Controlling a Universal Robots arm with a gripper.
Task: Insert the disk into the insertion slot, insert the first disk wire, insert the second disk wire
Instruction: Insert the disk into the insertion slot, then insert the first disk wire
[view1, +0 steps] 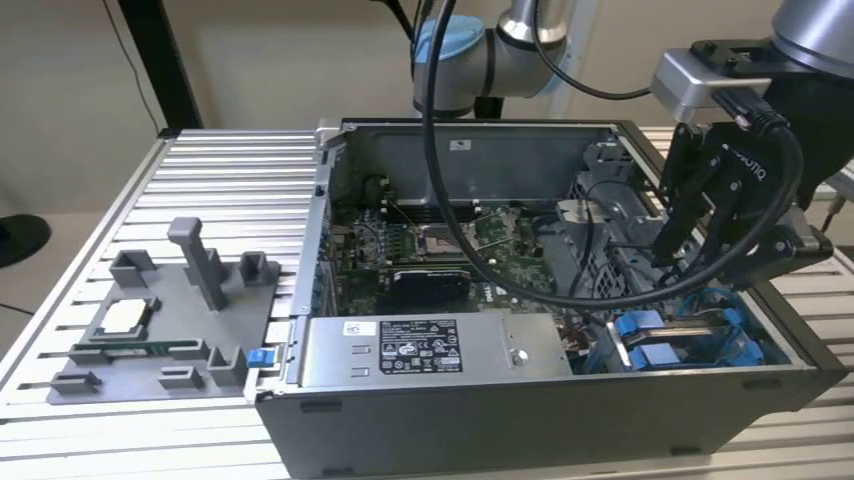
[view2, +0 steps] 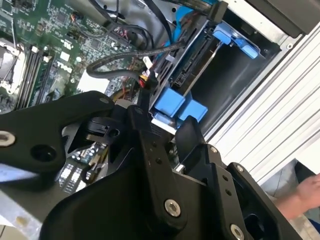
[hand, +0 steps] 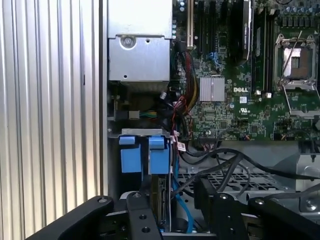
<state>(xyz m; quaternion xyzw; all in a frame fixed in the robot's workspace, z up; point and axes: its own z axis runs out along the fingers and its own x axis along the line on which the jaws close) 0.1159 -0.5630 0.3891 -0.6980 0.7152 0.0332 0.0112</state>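
Note:
The disk (hand: 163, 195) stands on edge in the drive bay, at the open computer case's near corner on the exterior view's right. Its blue carrier tabs (hand: 160, 155) (view2: 177, 105) (view1: 641, 328) stick out of the slot. My gripper (view1: 687, 265) (hand: 172, 210) (view2: 167, 132) hangs just above that bay. It is open, with a black finger on each side of the disk's line and a gap showing between them. Loose black wires (hand: 215, 165) (view2: 125, 60) run from the board toward the bay, and I cannot tell where their ends sit.
The grey power-supply box (view1: 414, 350) lies along the case's front wall beside the bay. The green motherboard (view1: 427, 250) fills the case floor. A grey parts fixture (view1: 147, 320) sits on the ribbed metal table (view1: 227, 190). A person's hand (view2: 305, 195) is outside the case.

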